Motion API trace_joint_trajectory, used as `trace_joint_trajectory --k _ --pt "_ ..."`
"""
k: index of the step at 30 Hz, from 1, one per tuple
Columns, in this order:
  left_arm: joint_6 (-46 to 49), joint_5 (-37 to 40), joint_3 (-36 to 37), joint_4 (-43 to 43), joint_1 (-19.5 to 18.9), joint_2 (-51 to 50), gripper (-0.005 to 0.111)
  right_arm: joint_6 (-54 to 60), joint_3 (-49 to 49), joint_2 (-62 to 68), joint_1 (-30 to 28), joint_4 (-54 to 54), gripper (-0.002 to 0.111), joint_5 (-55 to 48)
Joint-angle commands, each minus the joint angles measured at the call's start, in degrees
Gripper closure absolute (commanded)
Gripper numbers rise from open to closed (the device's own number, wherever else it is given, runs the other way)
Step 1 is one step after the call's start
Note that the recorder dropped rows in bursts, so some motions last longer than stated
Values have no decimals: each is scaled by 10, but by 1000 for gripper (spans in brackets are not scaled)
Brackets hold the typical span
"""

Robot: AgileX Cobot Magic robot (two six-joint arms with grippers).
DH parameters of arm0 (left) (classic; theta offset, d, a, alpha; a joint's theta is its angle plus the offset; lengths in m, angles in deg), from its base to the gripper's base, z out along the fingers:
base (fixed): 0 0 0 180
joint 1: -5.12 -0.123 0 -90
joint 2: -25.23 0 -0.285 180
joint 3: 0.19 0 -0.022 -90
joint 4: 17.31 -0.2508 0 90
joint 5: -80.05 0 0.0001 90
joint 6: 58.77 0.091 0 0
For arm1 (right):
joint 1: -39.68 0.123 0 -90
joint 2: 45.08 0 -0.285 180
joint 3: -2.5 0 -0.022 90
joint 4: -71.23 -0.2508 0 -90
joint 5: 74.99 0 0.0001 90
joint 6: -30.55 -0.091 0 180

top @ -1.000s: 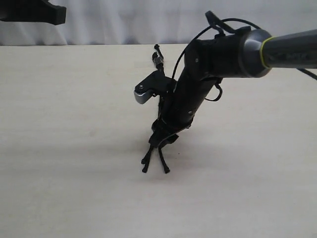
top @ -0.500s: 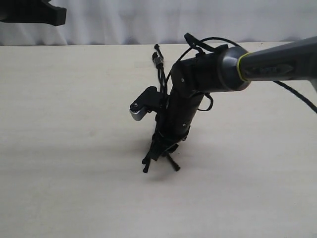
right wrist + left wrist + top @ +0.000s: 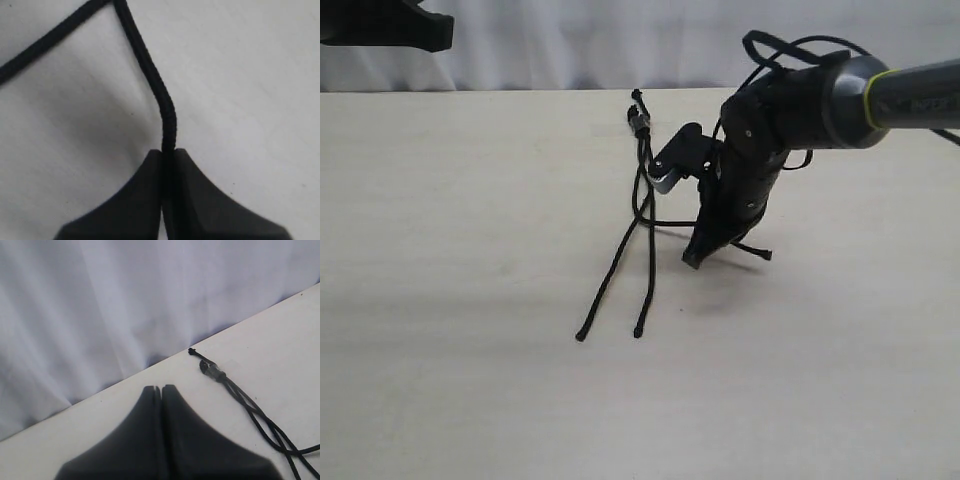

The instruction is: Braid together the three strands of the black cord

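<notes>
The black cord (image 3: 643, 160) lies on the desk (image 3: 450, 260), its knotted top (image 3: 638, 120) toward the back edge. The right end effector (image 3: 168, 154) is clamped on one strand (image 3: 150, 75), held out rightward. The other two strands (image 3: 612, 272) lie loose. The left end effector (image 3: 161, 390) is closed and empty. Braiding looks barely begun.

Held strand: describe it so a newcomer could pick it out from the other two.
Find the right arm over the table; its gripper is shut on one strand. Unlike the two loose strands, which trail toward the exterior camera, this one bends sideways below the knotted top into the jaws.
</notes>
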Motion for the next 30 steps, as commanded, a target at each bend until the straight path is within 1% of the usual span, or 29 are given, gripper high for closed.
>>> trace_joint_trajectory --k 1,2,4,6,11,13,14,16,18,19,21,22,24,25,28,30 --pt "-3 -4 2 4 -1 3 107 -15 -1 31 -3 6 104 8" --pt "-3 -4 2 4 -1 3 107 -35 -1 35 -3 18 103 8" --pt "-3 -3 2 4 -1 3 107 -107 -1 41 -1 57 93 8" --pt "-3 -3 2 4 -1 3 107 -145 -1 43 1 91 81 8" --pt "-3 -3 2 4 -1 3 107 -172 -1 32 12 100 44 9" --pt "-3 -4 2 4 -1 3 107 -172 -1 10 12 100 35 9" --pt "-3 -4 2 4 -1 3 107 -172 -1 -6 12 100 33 9" --pt "-3 -5 2 4 -1 3 107 -173 -1 -42 12 100 37 9" --pt "-3 -5 2 4 -1 5 107 -175 -2 -85 12 100 48 10" --pt "-3 -2 2 4 0 9 107 -175 -7 -117 12 100 59 24" --pt "-3 4 4 4 1 21 107 -180 -31 -172 12 100 75 71" --pt "-3 -5 13 4 1 32 107 -195 -56 -204 12 100 86 109" --pt "-3 -46 41 4 1 61 107 -218 -96 -265 12 100 101 177" --pt "-3 -73 61 4 1 79 107 -232 -129 -307 12 100 104 221" --pt "-6 -145 124 11 1 141 107 -245 -208 -402 12 100 104 311" --pt "-7 -178 163 29 1 183 107 -245 -259 -458 12 84 104 356"
